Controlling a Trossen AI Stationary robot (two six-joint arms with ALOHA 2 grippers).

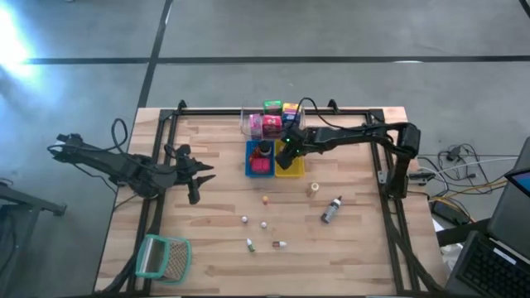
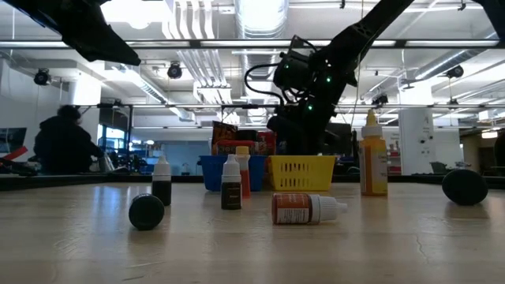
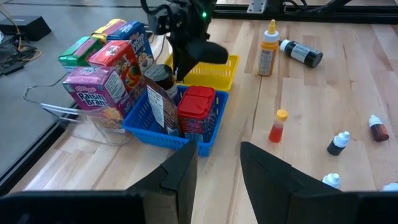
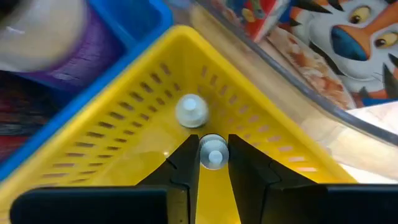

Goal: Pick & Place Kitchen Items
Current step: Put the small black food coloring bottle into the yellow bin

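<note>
My right gripper (image 4: 214, 163) points down into the yellow tray (image 4: 118, 134) and is shut on a small white-capped bottle (image 4: 214, 153). A second white-capped piece (image 4: 191, 111) lies on the tray floor beside it. In the high view this gripper (image 1: 287, 151) is over the yellow tray (image 1: 291, 168). My left gripper (image 3: 219, 171) is open above bare table left of the blue tray (image 3: 205, 140), which holds a red can (image 3: 198, 109) and a dark jar (image 3: 161, 78). Several small bottles (image 1: 331, 209) stand or lie on the table's near half. My right gripper pinches the small bottle's white cap (image 4: 214, 148) between its two fingers, which come from above, pointing down. The bottle is inside the yellow tray, close to its floor; whether it rests there I cannot tell.
A clear tub (image 1: 255, 124) with cereal boxes (image 3: 102, 87) stands behind the trays. A teal-rimmed mesh basket (image 1: 163, 257) lies at the near left corner. A yellow bottle (image 3: 268, 43) and a dark bottle (image 3: 301, 53) lie right of the trays. A person (image 2: 63, 146) is beyond the table.
</note>
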